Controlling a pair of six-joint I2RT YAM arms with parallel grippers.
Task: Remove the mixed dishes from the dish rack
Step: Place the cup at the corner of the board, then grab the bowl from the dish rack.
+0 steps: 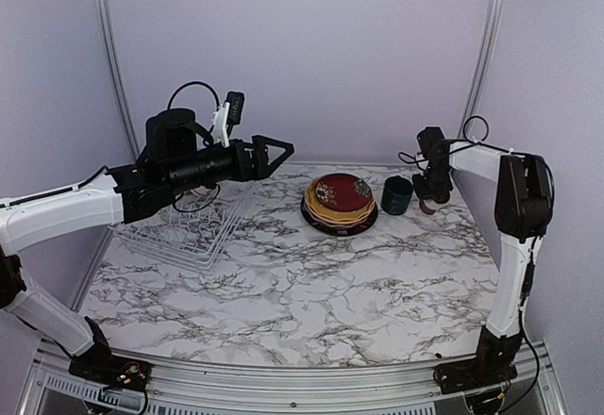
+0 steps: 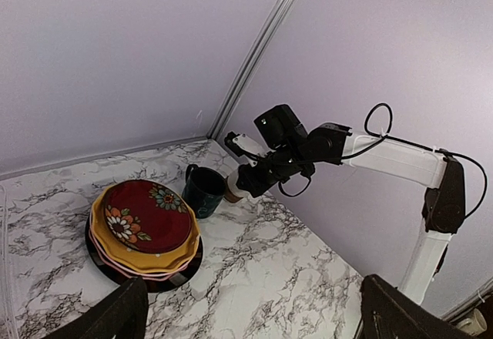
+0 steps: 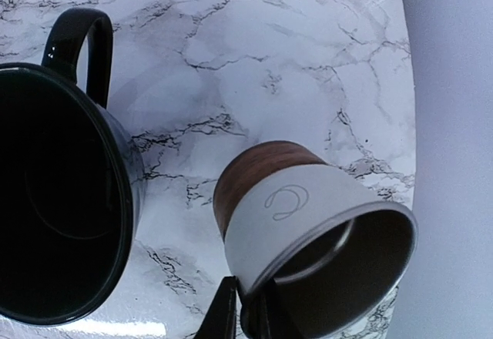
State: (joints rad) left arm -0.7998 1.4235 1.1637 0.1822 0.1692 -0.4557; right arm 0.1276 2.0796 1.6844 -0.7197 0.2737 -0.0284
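Note:
A stack of plates [image 1: 341, 204], dark red floral on top, then orange-yellow, pink and black, sits mid-table; it also shows in the left wrist view [image 2: 144, 227]. A dark teal mug [image 1: 396, 194] stands to its right and shows in both wrist views [image 2: 204, 191] [image 3: 62, 200]. My right gripper [image 1: 434, 194] [image 3: 248, 314] is shut on the rim of a small pale cup [image 3: 308, 227] with a brown base, tilted, just right of the mug. The white wire dish rack [image 1: 189, 234] lies at the left. My left gripper [image 1: 276, 149] [image 2: 254, 320] is open and empty, raised above the rack.
Lilac walls close in the back and the right side. The right arm [image 2: 393, 158] reaches along the right wall. The rack looks empty where it shows, but the left arm hides part of it.

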